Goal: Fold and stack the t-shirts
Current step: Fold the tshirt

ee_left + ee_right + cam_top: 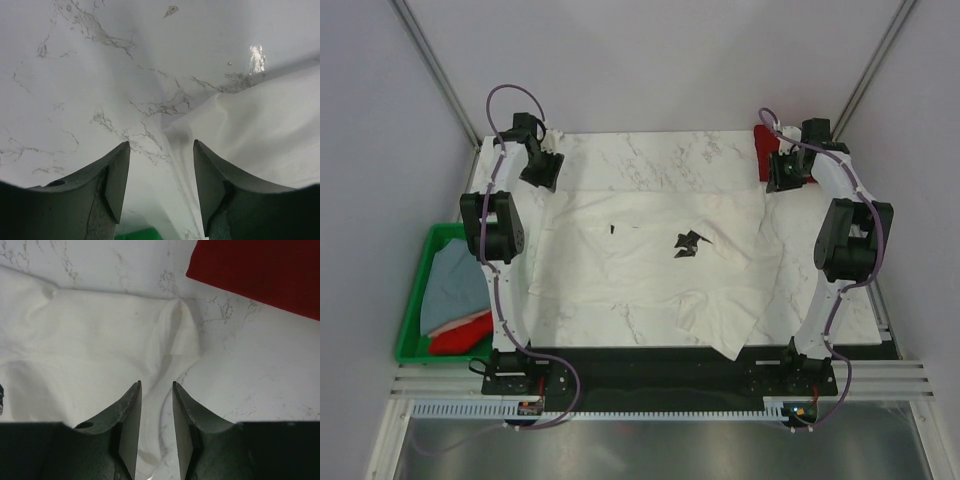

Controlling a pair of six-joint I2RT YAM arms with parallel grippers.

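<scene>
Your left pincer is spread wide, with nothing between its fingers. Under it you see the bare marble worktop, and the edge of the white t-shirt runs in from the right, passing just below the right finger.

Your right pincer is parted by only a narrow gap and pinches nothing you can make out. The white cloth lies beneath the gap, with a small raised fold just beyond the fingertips. Past that fold, on the far right, is the dark red t-shirt, flat on the marble and apart from the white one.

From above, you have both pincers at the far corners of the white shirt. It lies rumpled across the middle of the worktop, its small black print near the centre and one flap reaching the near edge.

Off the left side sits the green crate. It holds a grey-blue t-shirt and, nearer you, a bright red t-shirt.
</scene>
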